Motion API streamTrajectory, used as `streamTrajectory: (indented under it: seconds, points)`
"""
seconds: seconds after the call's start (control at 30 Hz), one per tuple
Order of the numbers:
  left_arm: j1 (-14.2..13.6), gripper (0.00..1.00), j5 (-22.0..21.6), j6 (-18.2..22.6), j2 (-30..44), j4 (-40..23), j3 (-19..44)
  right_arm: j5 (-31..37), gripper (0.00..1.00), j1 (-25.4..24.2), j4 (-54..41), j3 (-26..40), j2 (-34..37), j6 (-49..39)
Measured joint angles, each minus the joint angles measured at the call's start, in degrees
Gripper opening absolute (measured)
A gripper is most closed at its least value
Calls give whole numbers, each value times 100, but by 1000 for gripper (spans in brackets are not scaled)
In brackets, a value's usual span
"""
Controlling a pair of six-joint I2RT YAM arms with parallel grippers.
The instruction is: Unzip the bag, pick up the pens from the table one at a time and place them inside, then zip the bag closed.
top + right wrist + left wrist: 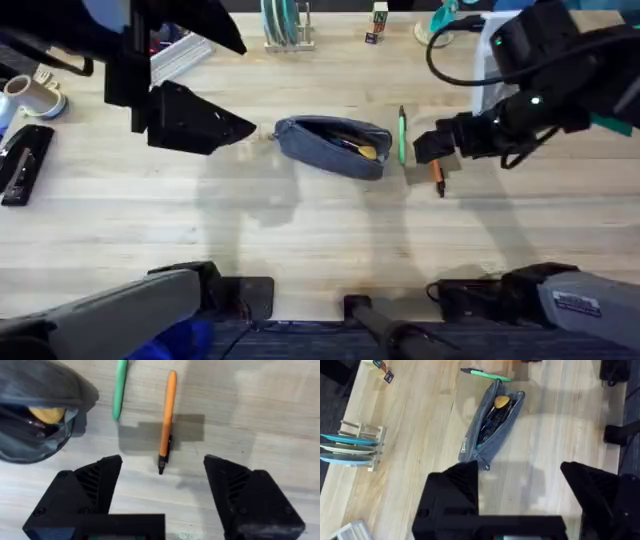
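Two pens lie loose on the worktop (pixel 320 230), both just beside the open end of the bag (pixel 333 146). Bag already unzipped; mouth gapes, some yellow and dark contents visible inside.

Green pen (pixel 402 135) lies nearest the bag. Orange pen (pixel 437 178) lies next out, roughly parallel to it, dark tip pointing toward the arm bases.

Right gripper (pixel 162 495) hangs over the orange pen, jaws spread wide, nothing held. In its wrist view the orange pen (pixel 166 420) runs lengthwise away from the jaws, its dark tip at the gap between the fingers, roughly centred. Long axis therefore sits across the closing line, a fair set-up for a pinch near the tip end, in my judgement. Green pen (pixel 119 387) is off to the bag side, outside the gap.

Left gripper (pixel 200 120) stands off the bag's far end, jaws spread, empty. The bag lies between it and both pens.

Right arm clearly nearer. Next move likely a straight descent onto the orange pen.
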Motion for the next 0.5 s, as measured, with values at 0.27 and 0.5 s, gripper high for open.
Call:
streamTrajectory:
  seconds: [0.27, 0.5]
  points:
    - [0, 994, 0, 0, 0, 0, 0, -17, 997, 0, 447, -2, 590, 0]
    - [0, 993, 0, 0, 0, 0, 0, -20, 988, 0, 489, -2, 1089, -33]
